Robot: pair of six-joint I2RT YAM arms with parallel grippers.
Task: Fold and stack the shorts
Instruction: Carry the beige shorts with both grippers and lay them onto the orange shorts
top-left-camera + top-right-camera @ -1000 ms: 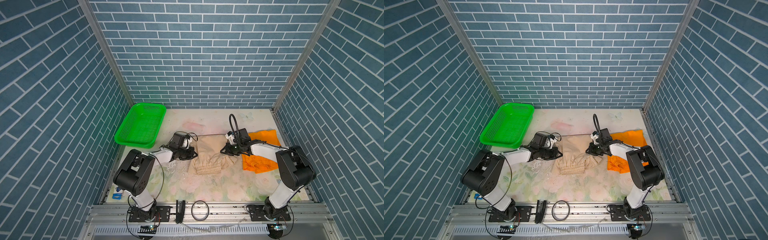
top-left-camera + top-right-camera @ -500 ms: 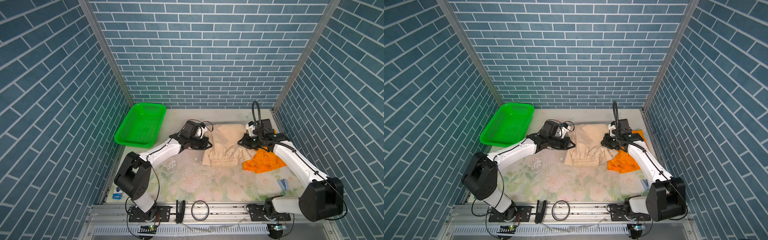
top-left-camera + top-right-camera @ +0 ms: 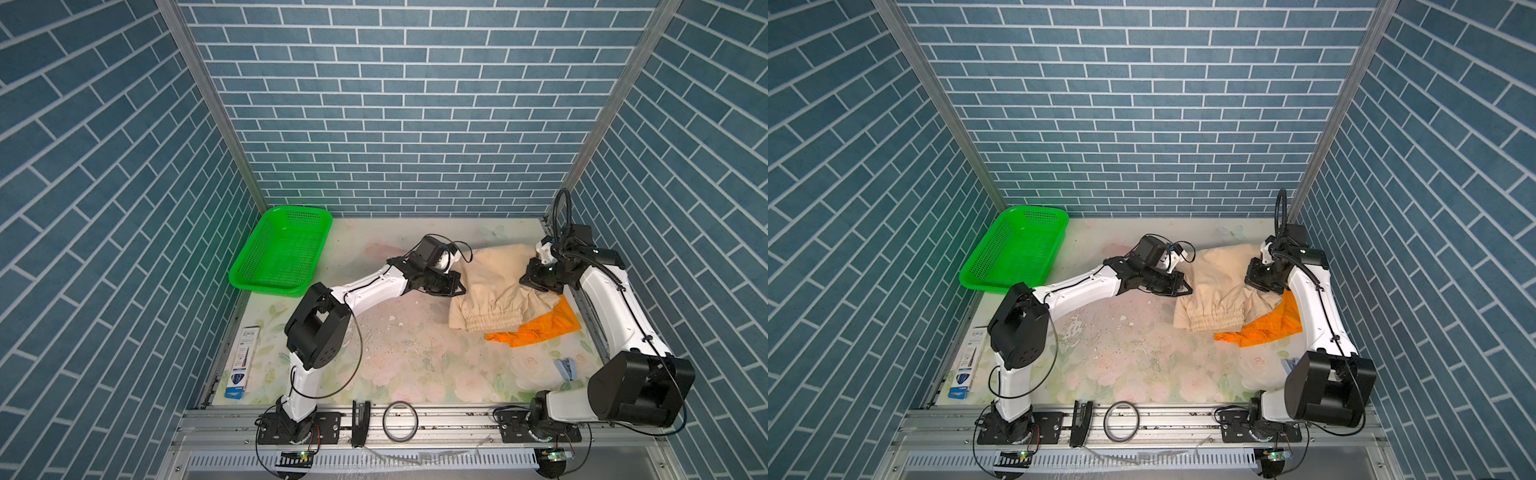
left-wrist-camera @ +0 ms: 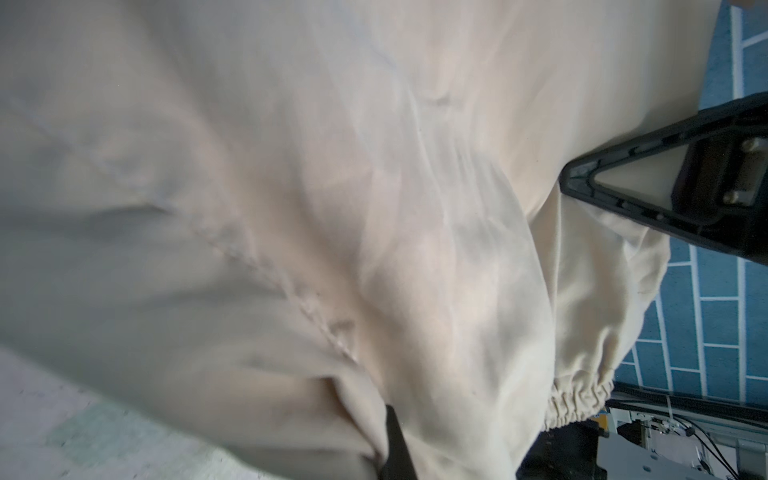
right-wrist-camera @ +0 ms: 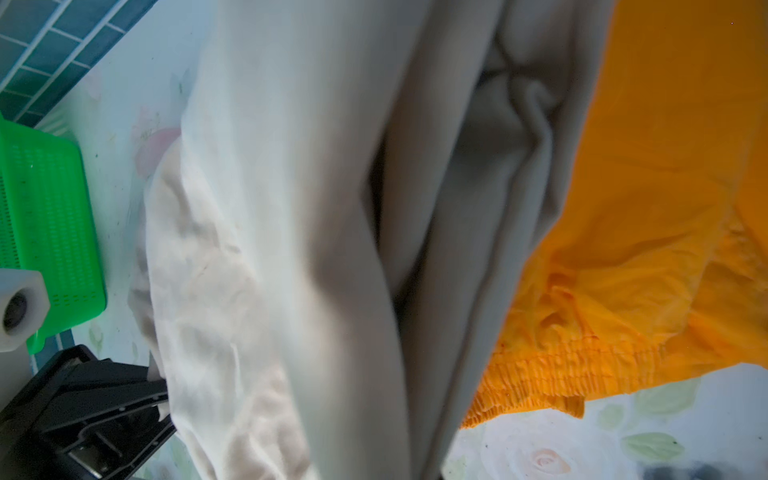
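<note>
The beige shorts [image 3: 494, 286] [image 3: 1219, 291] hang stretched between my two grippers at the back right of the table, waistband toward the front. My left gripper [image 3: 457, 286] [image 3: 1185, 289] is shut on their left edge. My right gripper [image 3: 527, 281] [image 3: 1253, 281] is shut on their right edge. Under them, the orange shorts [image 3: 540, 328] [image 3: 1262, 328] lie folded flat on the table, partly covered. The left wrist view is filled by beige cloth [image 4: 332, 208] folded around one dark finger [image 4: 395, 440]. In the right wrist view beige cloth [image 5: 311, 249] hides my jaws, next to the orange shorts [image 5: 644, 208].
A green basket [image 3: 282, 249] [image 3: 1017, 249] [image 5: 45, 216] stands at the back left. A pen box [image 3: 245, 353] lies along the left edge. A small blue clip [image 3: 566, 368] lies near the right arm's base. A tape ring [image 3: 400, 420] rests on the front rail.
Both arms have carried the beige shorts from the table's middle toward the back right, lifting and spreading them over the orange shorts. Both grippers stayed shut.
</note>
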